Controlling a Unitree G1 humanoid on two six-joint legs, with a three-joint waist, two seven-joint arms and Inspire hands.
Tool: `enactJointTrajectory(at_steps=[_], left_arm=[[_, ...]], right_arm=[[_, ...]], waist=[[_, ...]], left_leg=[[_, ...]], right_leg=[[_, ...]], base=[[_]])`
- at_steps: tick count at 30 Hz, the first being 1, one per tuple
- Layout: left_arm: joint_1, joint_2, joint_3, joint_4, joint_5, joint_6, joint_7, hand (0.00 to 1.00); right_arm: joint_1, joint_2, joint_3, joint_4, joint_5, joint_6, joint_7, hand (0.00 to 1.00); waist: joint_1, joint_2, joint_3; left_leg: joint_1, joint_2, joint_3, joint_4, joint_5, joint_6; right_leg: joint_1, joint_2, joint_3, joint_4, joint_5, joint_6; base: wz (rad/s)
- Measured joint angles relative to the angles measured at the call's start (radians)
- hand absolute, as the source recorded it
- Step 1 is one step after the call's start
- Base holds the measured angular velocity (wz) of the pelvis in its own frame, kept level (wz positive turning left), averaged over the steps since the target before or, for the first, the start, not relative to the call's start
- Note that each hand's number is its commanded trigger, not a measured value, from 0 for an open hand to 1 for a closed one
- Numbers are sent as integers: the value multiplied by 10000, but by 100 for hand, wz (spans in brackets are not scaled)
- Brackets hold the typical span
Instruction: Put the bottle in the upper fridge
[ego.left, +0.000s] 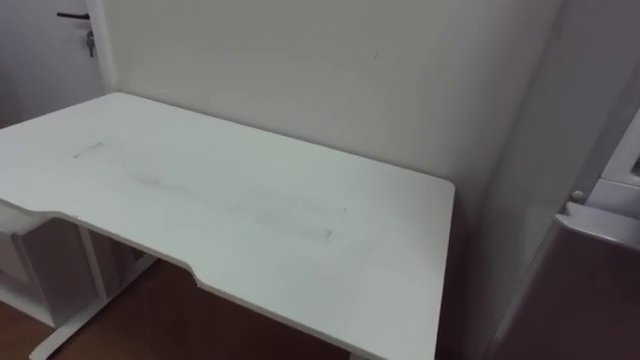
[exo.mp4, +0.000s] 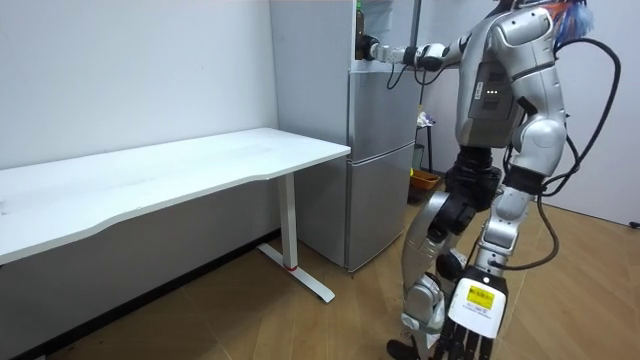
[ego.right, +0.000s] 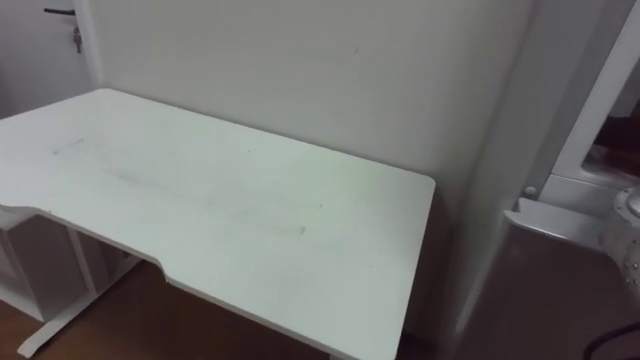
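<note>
I stand in front of the silver fridge (exo.mp4: 380, 150), beside the white table (exo.mp4: 150, 180). My right arm reaches forward at shoulder height, and my right hand (exo.mp4: 372, 47) is at the dark bottle at the open upper fridge (exo.mp4: 310, 40). Whether it holds the bottle is hidden at this distance. My left hand (exo.mp4: 470, 320) hangs low at my side with straight fingers and nothing in it. In the right eye view a pale mottled shape (ego.right: 630, 240) shows at the right edge above the lower fridge door (ego.right: 570, 225); I cannot tell what it is.
The white table (ego.left: 250, 200) fills the left and middle of the eye views, against a white wall. A door with a dark handle (ego.left: 72, 16) is at the far left. A low white cabinet (ego.left: 20, 270) sits under the table. A small bin (exo.mp4: 425, 182) stands past the fridge.
</note>
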Motion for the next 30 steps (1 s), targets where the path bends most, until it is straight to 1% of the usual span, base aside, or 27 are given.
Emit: enactJointTrajectory(at_steps=[3, 5, 7, 11, 13, 18, 23, 26, 27, 30], left_arm=[[35, 0, 25, -5, 4, 2, 0, 0], [42, -9, 125, -3, 18, -3, 0, 0], [39, -88, 448, 17, 11, -32, -6, 0], [30, -230, 640, 26, 6, -35, -8, 0], [30, -391, 747, 41, 10, -16, -11, 0], [1, -539, 804, 103, 12, 44, -89, 0], [-32, -595, 811, 237, 6, 43, -254, 0], [-53, -608, 811, 350, 7, 40, -297, 0], [-76, -616, 812, 375, 10, 43, -303, 0], [-99, -627, 829, 385, 25, 42, -278, 0]], right_arm=[[0, -1, -4, 10, 7, 71, 276, 0], [0, -1, -49, 6, 5, 83, 551, 0], [1, -2, -199, -23, 17, 93, 918, 0], [2, -1, -418, -157, 15, 161, 1247, 0], [10, 1, -418, -204, 13, 182, 1494, 0], [29, 3, -436, -212, -32, 277, 1887, 0], [74, 8, -522, -383, -31, 353, 2082, 0], [75, 9, -527, -447, -31, 357, 2192, 0], [108, 20, -530, -575, -31, 359, 2205, 0], [869, 39, -807, -1830, -8, 364, 2239, 0]], waist=[[-100, -50, 25], [-207, -82, 17], [-320, -111, 6], [-449, -136, -13], [-507, -136, -12], [-531, -166, -43], [-614, -158, -38], [-700, -144, -33], [-767, -134, -25], [-779, -130, -25]], left_leg=[[99, -8, 5, -49, -2, -3], [109, -11, -1, -71, -2, -3], [104, -15, 7, -82, -3, -3], [141, -10, 148, -173, -2, -2], [283, -6, 241, -268, -2, -1], [559, -9, 307, -428, -4, -5], [758, -15, 294, -530, -5, -8], [861, -7, 395, -563, -5, -7], [887, -8, 406, -566, -6, -7], [985, 6, 483, -666, -3, -7]], right_leg=[[87, -1, 1, -49, -22, 11], [105, 8, 0, -155, -25, 12], [103, 7, -13, -173, -24, 13], [131, 3, -10, -168, -19, 19], [228, -2, 21, -209, -22, 25], [482, 6, 39, -348, -31, 48], [601, 0, 44, -367, -38, 58], [649, -3, 104, -361, -37, 58], [687, -6, 99, -368, -38, 60], [716, -3, 271, -360, -40, 63]], base=[[-1], [0], [0], [0], [-4], [-2], [-1], [-5], [0], [-12]])
